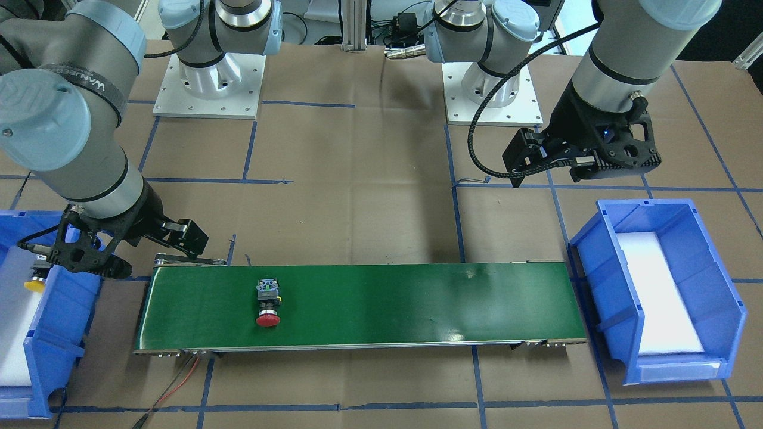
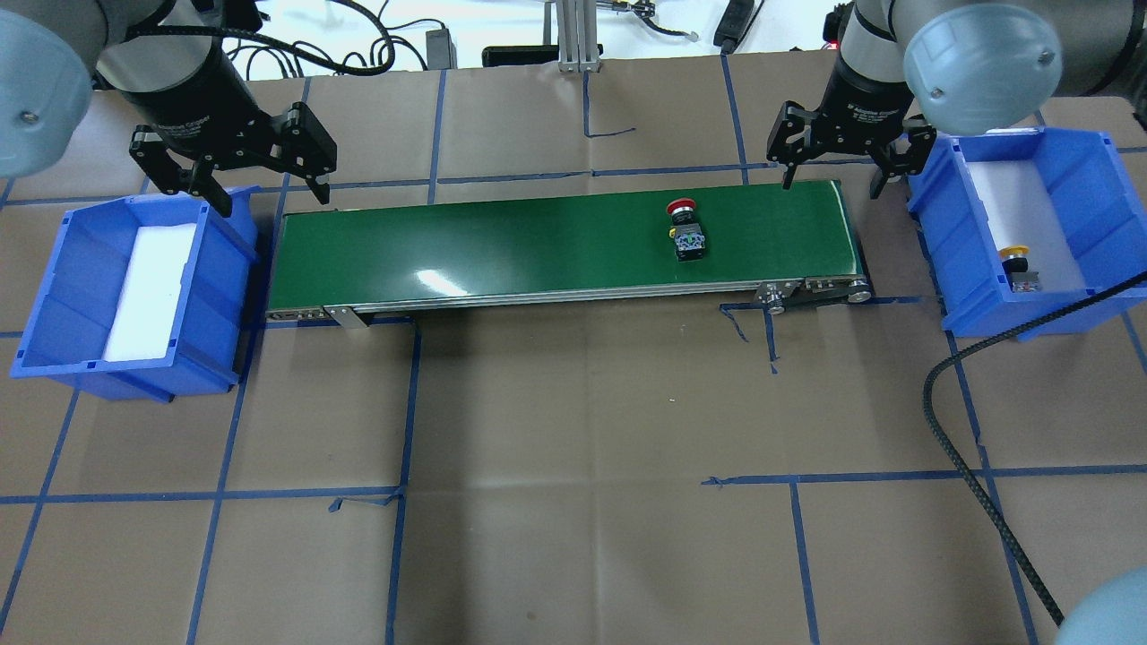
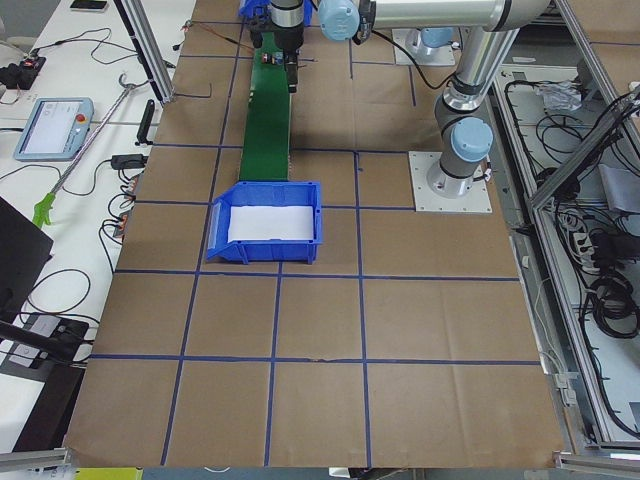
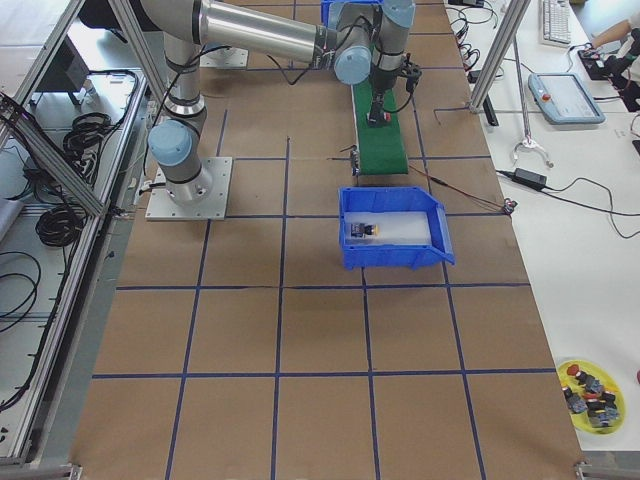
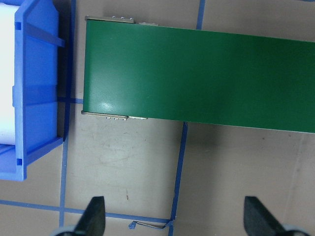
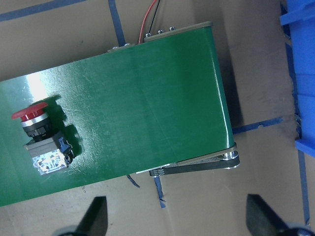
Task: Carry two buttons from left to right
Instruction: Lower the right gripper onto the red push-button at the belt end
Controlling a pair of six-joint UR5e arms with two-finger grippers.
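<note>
Near the right end of the green conveyor belt (image 2: 538, 242), raised above it: the right gripper (image 2: 833, 175), fingers spread wide, nothing between them. On the belt, a short way toward its middle from that gripper, lying on its side: the red-capped button (image 2: 686, 228), cap pointing away from the robot, grey-black body toward it, apart from both fingers. In the right wrist view, the same button at the picture's left edge, well clear of the fingertips (image 6: 96, 216) at the bottom. On the gripper's other side, in the blue bin on the right (image 2: 932, 224), resting on white lining: the yellow-capped button (image 2: 1019, 267), also on its side. At the belt's opposite end, the left gripper (image 2: 269, 193), likewise wide open and empty-handed, raised near the corner of the white-lined blue bin on the left (image 2: 54, 296). Under it all, a brown paper-covered table (image 2: 582, 448) gridded with blue tape.
</note>
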